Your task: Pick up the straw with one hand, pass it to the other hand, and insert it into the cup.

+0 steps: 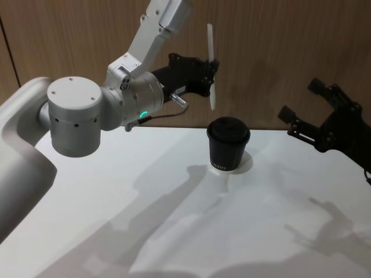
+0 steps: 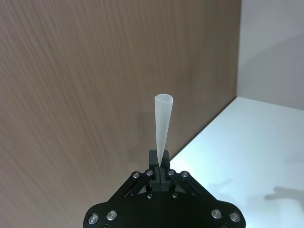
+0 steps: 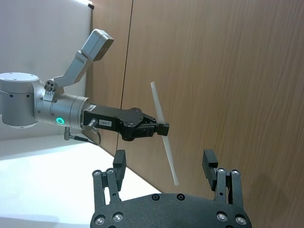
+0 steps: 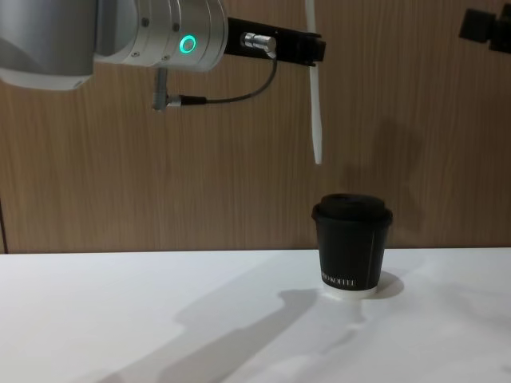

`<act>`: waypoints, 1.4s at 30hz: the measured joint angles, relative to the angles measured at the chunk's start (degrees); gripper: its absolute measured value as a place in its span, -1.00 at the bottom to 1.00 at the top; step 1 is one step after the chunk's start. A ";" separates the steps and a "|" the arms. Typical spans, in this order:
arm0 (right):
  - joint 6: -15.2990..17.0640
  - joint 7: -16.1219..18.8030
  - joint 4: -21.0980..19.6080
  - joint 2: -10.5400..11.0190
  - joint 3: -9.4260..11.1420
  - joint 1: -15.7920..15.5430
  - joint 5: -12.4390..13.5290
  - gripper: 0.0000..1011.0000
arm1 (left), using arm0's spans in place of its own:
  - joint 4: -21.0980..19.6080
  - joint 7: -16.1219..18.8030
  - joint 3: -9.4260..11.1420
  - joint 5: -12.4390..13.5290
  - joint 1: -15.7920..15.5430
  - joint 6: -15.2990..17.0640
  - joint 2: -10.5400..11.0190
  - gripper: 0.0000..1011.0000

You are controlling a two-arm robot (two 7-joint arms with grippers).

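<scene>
Left gripper [image 1: 212,74] reaching out level, pinching white straw [image 1: 210,40] near-upright at mid-length, black lidded cup [image 1: 228,145] below it, right gripper [image 1: 301,101] raised aside, fingers spread

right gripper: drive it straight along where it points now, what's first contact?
Probably the straw, held by the left gripper; in the right wrist view its lower end sits between the open right gripper's fingers. Depth unclear; wooden wall behind.
</scene>
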 joint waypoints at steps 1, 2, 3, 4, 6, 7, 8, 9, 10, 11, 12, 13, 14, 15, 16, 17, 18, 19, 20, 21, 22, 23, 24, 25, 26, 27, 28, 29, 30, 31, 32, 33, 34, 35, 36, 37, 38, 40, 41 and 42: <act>0.00 0.00 0.00 0.00 0.00 0.00 0.00 0.98 | 0.00 0.57 0.12 0.67 -0.10 0.02 0.01 -0.99; 0.00 0.00 0.00 0.00 0.00 0.00 0.00 0.98 | 0.02 0.76 0.19 0.91 -0.15 0.02 0.00 -0.99; 0.00 0.00 0.00 0.00 0.00 0.00 0.00 0.98 | 0.10 0.96 0.26 1.16 -0.21 0.02 -0.01 -0.99; 0.00 0.00 0.00 0.00 0.00 0.00 0.00 0.98 | 0.28 1.27 0.35 1.60 -0.29 0.02 -0.05 -0.99; 0.00 0.00 0.00 0.00 0.00 0.00 0.00 0.98 | 0.52 1.55 0.43 2.04 -0.40 -0.05 -0.09 -0.99; 0.00 0.00 0.00 0.00 0.00 0.00 0.00 0.98 | 0.58 1.65 0.44 2.19 -0.44 -0.10 -0.11 -0.99; 0.00 0.00 0.00 0.00 0.00 0.00 0.00 0.98 | 0.87 1.81 0.51 2.53 -0.53 -0.22 -0.23 -0.99; 0.00 0.00 0.00 0.00 0.00 0.00 0.00 0.98 | 0.98 1.85 0.52 2.65 -0.57 -0.30 -0.27 -0.99; 0.00 0.00 0.00 0.00 0.00 0.00 0.00 0.98 | 1.10 1.87 0.54 2.77 -0.60 -0.38 -0.33 -0.99; 0.00 0.00 0.00 0.00 0.00 0.00 0.00 0.98 | 1.39 1.89 0.56 2.94 -0.69 -0.55 -0.47 -0.99; 0.00 0.00 0.00 0.00 0.00 0.00 0.00 0.98 | 1.63 1.89 0.56 3.06 -0.78 -0.78 -0.61 -0.99; 0.00 0.00 0.00 0.00 0.00 0.00 0.00 0.98 | 1.77 1.88 0.55 3.08 -0.81 -0.83 -0.69 -0.99; 0.00 0.00 0.00 0.00 0.00 0.00 0.00 0.98 | 1.91 1.84 0.55 3.11 -0.84 -0.95 -0.75 -0.99; 0.00 0.00 0.00 0.00 0.00 0.00 0.00 0.98 | 2.04 1.80 0.53 3.12 -0.89 -1.02 -0.83 -0.99; 0.00 0.00 0.00 0.00 0.00 0.00 0.01 0.98 | 2.31 1.64 0.45 3.12 -0.98 -1.18 -0.99 -0.99; 0.00 0.00 0.00 0.00 0.00 0.00 0.00 0.98 | 2.51 1.54 0.39 3.12 -1.01 -1.24 -1.06 -0.99; 0.00 0.00 0.00 0.00 0.00 0.00 0.00 0.98 | 2.67 1.37 0.34 3.09 -1.06 -1.32 -1.14 -0.99; 0.00 0.00 0.00 0.00 0.00 0.00 0.01 0.98 | 2.97 1.12 0.21 3.04 -1.15 -1.41 -1.30 -0.99; 0.00 0.00 0.00 0.00 0.00 0.00 0.00 0.98 | 3.17 0.98 0.13 3.00 -1.21 -1.43 -1.39 -0.99; 0.00 0.00 0.00 0.00 0.00 0.00 0.00 0.98 | 3.31 0.84 0.07 2.94 -1.25 -1.44 -1.47 -0.99; 0.00 0.00 0.00 0.00 0.00 0.00 0.00 0.98 | 3.59 0.53 -0.08 2.75 -1.35 -1.45 -1.63 -0.99; 0.00 0.00 0.00 0.00 0.00 0.00 0.00 0.98 | 3.78 0.38 -0.16 2.64 -1.41 -1.45 -1.74 -0.99; 0.00 0.00 0.00 0.00 0.00 0.00 0.00 0.98 | 3.87 0.24 -0.21 2.52 -1.47 -1.45 -1.83 -0.99; 0.00 0.00 0.00 0.00 0.00 0.00 0.00 0.98 | 4.05 0.09 -0.33 2.40 -1.52 -1.45 -1.92 -0.99; 0.00 0.00 0.00 0.00 0.00 0.00 0.00 0.98 | 4.31 -0.26 -0.53 2.09 -1.66 -1.36 -2.14 -0.99; 0.00 0.00 0.00 0.00 0.00 0.00 0.00 0.98 | 4.48 -0.41 -0.61 1.96 -1.72 -1.29 -2.23 -0.99; 0.00 0.00 0.00 0.00 0.00 0.00 0.00 0.98 | 4.56 -0.56 -0.66 1.83 -1.77 -1.20 -2.29 -0.99; 0.00 0.00 0.00 0.00 0.00 0.00 0.00 0.98 | 4.90 -0.92 -0.83 1.54 -1.97 -0.93 -2.52 -0.99; 0.00 0.00 0.00 0.00 0.00 0.00 0.00 0.98 | 5.04 -1.06 -0.89 1.42 -2.04 -0.79 -2.61 -0.99; 0.00 0.00 0.00 0.00 0.00 0.00 0.00 0.98 | 5.20 -1.22 -0.96 1.30 -2.14 -0.65 -2.70 -0.99; 0.00 0.00 0.00 0.00 0.00 0.00 0.01 0.98 | 5.54 -1.52 -1.10 1.07 -2.36 -0.35 -2.92 -0.99; 0.00 0.00 0.00 0.00 0.00 0.00 0.00 0.98 | 5.69 -1.71 -1.15 0.91 -2.46 -0.14 -3.01 -0.99; 0.00 0.00 0.00 0.00 0.00 0.00 0.00 0.98 | 5.85 -1.80 -1.19 0.85 -2.56 -0.03 -3.10 -0.99; 0.00 0.00 0.00 0.00 0.00 0.00 0.00 0.98 | 6.01 -1.97 -1.23 0.72 -2.67 0.19 -3.19 -0.99; 0.00 0.00 0.00 0.00 0.00 0.00 0.00 0.98 | 6.16 -2.10 -1.27 0.64 -2.81 0.36 -3.31 -0.99; 0.00 0.00 0.00 0.00 0.00 0.00 0.00 0.98 | 6.48 -2.33 -1.34 0.45 -3.02 0.69 -3.48 -0.99; 0.00 0.00 0.00 0.00 0.00 0.00 0.01 0.98 | 6.60 -2.45 -1.36 0.41 -3.12 0.87 -3.58 -0.99; 0.00 0.00 0.00 0.00 0.00 0.00 0.00 0.98 | 7.00 -2.79 -1.37 0.28 -3.45 1.45 -3.85 -0.99; 0.00 0.00 0.00 0.00 0.00 0.00 0.00 0.98 | 7.24 -2.97 -1.37 0.24 -3.66 1.85 -4.01 -0.99; 0.00 0.00 0.00 0.00 0.00 0.00 0.00 0.98 | 7.24 -2.97 -1.37 0.24 -3.66 1.85 -4.01 -0.99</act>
